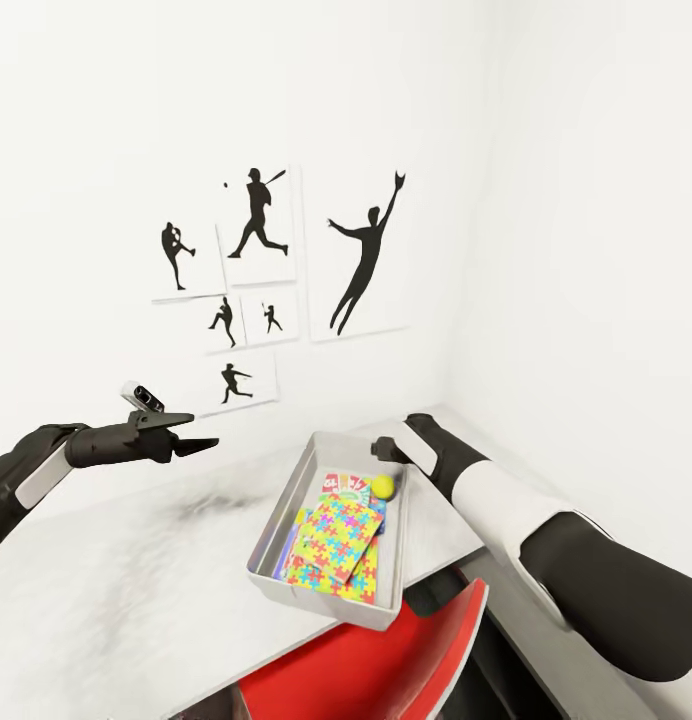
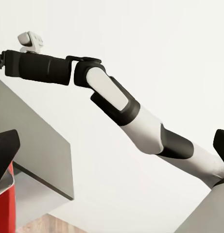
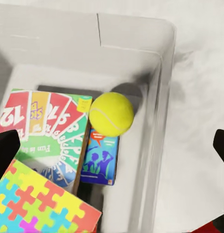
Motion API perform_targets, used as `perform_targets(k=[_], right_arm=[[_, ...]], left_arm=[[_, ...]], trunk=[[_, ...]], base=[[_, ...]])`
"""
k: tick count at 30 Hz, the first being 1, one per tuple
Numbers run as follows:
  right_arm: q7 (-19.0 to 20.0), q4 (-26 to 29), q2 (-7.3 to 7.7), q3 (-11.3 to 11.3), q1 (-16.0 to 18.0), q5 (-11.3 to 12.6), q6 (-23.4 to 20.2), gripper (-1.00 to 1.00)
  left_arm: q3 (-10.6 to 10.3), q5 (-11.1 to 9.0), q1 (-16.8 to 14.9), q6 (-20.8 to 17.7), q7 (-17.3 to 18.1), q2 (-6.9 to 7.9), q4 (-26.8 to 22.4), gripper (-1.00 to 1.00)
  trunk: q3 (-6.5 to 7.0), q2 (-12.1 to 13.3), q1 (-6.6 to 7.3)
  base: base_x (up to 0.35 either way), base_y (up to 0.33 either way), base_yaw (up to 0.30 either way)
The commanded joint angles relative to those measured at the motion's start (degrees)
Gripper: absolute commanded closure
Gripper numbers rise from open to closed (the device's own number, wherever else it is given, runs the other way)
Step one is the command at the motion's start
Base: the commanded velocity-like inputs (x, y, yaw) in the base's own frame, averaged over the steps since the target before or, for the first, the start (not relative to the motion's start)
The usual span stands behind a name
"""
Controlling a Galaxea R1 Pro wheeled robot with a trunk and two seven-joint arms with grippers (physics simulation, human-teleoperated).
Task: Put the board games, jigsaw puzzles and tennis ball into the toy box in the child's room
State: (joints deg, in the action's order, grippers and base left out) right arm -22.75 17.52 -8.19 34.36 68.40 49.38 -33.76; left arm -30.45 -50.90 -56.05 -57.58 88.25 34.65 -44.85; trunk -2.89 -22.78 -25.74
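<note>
Toy box (image 1: 276, 520): pale grey-white plastic bin with flared rim, one, at the near right edge of the mottled grey-white table (image 1: 106, 590).

Contents counted:
- Jigsaw puzzles (image 1: 336, 545): thin multicoloured squares of interlocking pieces, two, overlapping, toward the box's near end.
- Board games: white SKIP-BO box with a colour fan (image 3: 46, 131), one; blue box (image 3: 99, 158) under it, one; a third cannot be made out.
- Tennis ball (image 3: 111, 113): small yellow-green ball, one, at the far right corner of the box, resting on the games.

Progress, judged: nearly complete or complete; third game unconfirmed.

Left gripper (image 1: 191, 432): fingers spread, empty, raised over the table's far left. Right gripper (image 3: 112, 150): fingers spread, empty, above the ball.

Red chair (image 1: 386, 660): one, below the near edge.
</note>
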Motion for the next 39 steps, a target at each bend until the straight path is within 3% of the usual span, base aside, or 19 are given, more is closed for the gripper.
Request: perform_targets(k=[1,8,20,29,39], right_arm=[[-0.5,1.1,0.02,0.4,0.1,0.6,-0.2,-1.0],[-0.5,6.1,0.01,0.4,0.1,0.6,-0.5,-1.0],[-0.6,7.2,0.03,0.2,0.1,0.6,-0.3,-1.0],[-0.7,12.5,0.61,0.3,0.1,1.1,-0.9,-1.0],[-0.7,13.1,0.71,0.2,0.1,1.2,-0.8,-1.0]], left_arm=[[-0.3,-0.1,-0.1,-0.6,0.4,0.07,0.0,-1.0],[-0.3,-0.1,-0.1,-0.5,0.3,0.07,0.0,-1.0],[-0.3,0.0,-0.1,-0.5,0.3,0.07,0.7,-1.0],[-0.2,0.0,-0.1,-0.5,0.4,0.07,0.8,-1.0],[-0.2,0.0,-0.1,-0.5,0.4,0.13,0.8,-1.0]], trunk=[[-0.05,-0.1,-0.04],[0.62,-0.1,-0.04],[1.76,-0.1,-0.04],[2.61,-0.1,-0.04],[3.56,-0.1,-0.04]], base=[[-0.061,0.0,0.0],[-0.113,0.0,0.0],[-0.113,0.0,0.0],[-0.205,0.0,0.0],[-0.075,0.0,0.0]])
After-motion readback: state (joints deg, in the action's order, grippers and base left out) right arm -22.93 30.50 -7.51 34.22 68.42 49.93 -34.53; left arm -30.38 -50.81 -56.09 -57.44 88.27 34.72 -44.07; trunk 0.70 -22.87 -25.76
